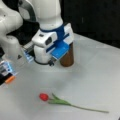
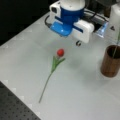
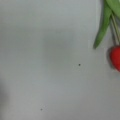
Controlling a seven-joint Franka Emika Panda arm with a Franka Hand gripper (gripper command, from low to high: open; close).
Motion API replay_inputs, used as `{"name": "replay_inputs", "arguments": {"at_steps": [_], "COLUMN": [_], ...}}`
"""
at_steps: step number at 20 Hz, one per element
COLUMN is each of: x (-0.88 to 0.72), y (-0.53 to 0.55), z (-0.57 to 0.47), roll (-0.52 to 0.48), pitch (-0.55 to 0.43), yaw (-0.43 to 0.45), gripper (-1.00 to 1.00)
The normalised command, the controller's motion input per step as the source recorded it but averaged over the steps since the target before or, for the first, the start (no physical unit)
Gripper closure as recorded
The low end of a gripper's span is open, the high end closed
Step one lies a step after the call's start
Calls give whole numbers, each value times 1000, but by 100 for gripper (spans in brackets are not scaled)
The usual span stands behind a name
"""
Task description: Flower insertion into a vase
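1. In a front view, the arm's white and blue wrist block hangs above the worktop (image 1: 100, 75), partly hiding the vase (image 1: 68, 58), which stands upright behind it. The flower (image 1: 58, 101) lies flat on the worktop toward the view's bottom, red head to the left, stem running right, well apart from the vase. The pincer's fingers are not distinguishable; width cannot be told.
2. In a front view, the wrist block is at the top, above and just beyond the flower's (image 2: 56, 62) red head. The vase (image 2: 110, 62) stands at the right edge, and a thin green stem (image 2: 116, 47) rises from its mouth.
3. Wrist view: bare worktop (image 3: 45, 62); the flower's (image 3: 115, 58) red head and green leaves sit at the right edge. No pincer fingers show.
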Motion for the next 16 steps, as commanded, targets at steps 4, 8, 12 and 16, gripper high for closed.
{"name": "replay_inputs", "arguments": {"at_steps": [4,8,12,16], "x": [328,376,466,485], "y": [-432,-471,-361,-133], "z": [-46,51,87,36], "roll": [-8,18,-22,-110], "pitch": [84,141,173,175], "yaw": [175,139,69,123], "gripper": [-100,-100,-100,-100]}}
